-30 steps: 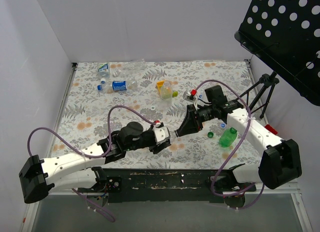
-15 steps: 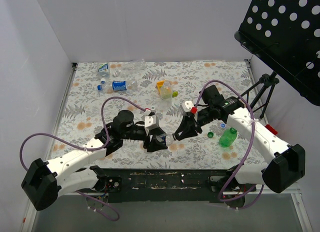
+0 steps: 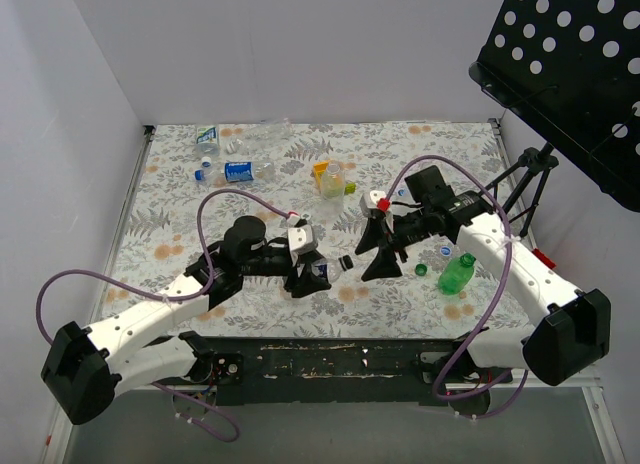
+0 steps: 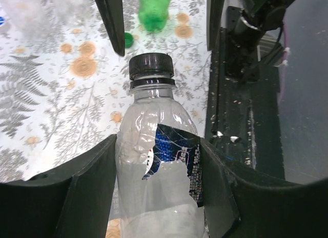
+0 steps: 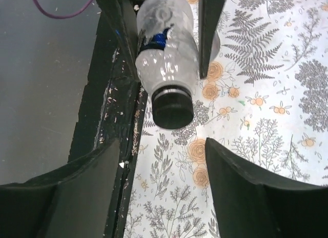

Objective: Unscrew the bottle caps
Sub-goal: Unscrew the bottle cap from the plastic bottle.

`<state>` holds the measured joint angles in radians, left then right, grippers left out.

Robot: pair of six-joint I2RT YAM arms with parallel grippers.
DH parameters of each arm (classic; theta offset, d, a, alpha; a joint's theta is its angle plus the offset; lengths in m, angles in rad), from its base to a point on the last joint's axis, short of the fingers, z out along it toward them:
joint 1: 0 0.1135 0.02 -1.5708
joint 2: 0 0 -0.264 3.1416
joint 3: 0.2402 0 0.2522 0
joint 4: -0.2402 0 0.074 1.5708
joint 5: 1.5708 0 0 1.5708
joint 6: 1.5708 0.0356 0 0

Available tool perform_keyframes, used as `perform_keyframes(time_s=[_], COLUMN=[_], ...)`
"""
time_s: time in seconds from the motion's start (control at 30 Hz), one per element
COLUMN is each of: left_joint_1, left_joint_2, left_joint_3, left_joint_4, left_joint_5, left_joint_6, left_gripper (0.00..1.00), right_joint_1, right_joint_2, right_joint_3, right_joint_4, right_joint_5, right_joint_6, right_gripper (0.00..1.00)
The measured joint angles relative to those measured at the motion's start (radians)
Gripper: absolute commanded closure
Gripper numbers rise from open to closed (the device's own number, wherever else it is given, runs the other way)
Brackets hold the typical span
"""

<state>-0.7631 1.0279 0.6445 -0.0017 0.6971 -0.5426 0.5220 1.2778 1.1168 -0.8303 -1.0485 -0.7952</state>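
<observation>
Left gripper (image 4: 156, 163) pinches the bottle (image 4: 148, 115); right gripper (image 5: 164, 163) stands spread before its black cap (image 5: 173, 108).
In the right wrist view the cap lies near the centre, just ahead of the jaws, apparently untouched. The bottle's long axis points into them, over the floral table (image 5: 266, 94). Seen from above, a green bottle (image 3: 456, 274) lies at three o'clock.

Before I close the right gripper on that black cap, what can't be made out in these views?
- How loose the black cap is: it covers the threads in both wrist views.
- Base of the held bottle: cut off by the frame edge in both wrist views.
- Print on the torn label: too small and crumpled in the left wrist view.
- The far clear bottles: too small in the top view to tell capped from uncapped.
</observation>
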Motion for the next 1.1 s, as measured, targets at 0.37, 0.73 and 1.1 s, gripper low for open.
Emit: perform_keyframes(time_s=[0.37,0.73,1.1], left_joint_1=[-0.071,-0.214,-0.249], left_joint_2=[-0.051,-0.022,0.009], left_joint_3=[0.039,0.075,0.086], left_joint_4=[-0.119,-0.174,-0.149], left_joint_5=[-0.223,-0.474,-0.547], left_joint_6=[0.110,0.200,0.216], left_gripper=[1.00,1.00,1.00], right_joint_1=[-0.098,-0.116,-0.117], right_joint_2=[0.018,0.018,0.036], right_joint_3=[0.024,-0.050,-0.126], right_joint_4=[0.095,0.263,0.419], right_joint_5=[-0.032,0.000,-0.027], right_joint_6=[0.278,0.600,0.900], right_gripper=[0.19,0.20,0.21])
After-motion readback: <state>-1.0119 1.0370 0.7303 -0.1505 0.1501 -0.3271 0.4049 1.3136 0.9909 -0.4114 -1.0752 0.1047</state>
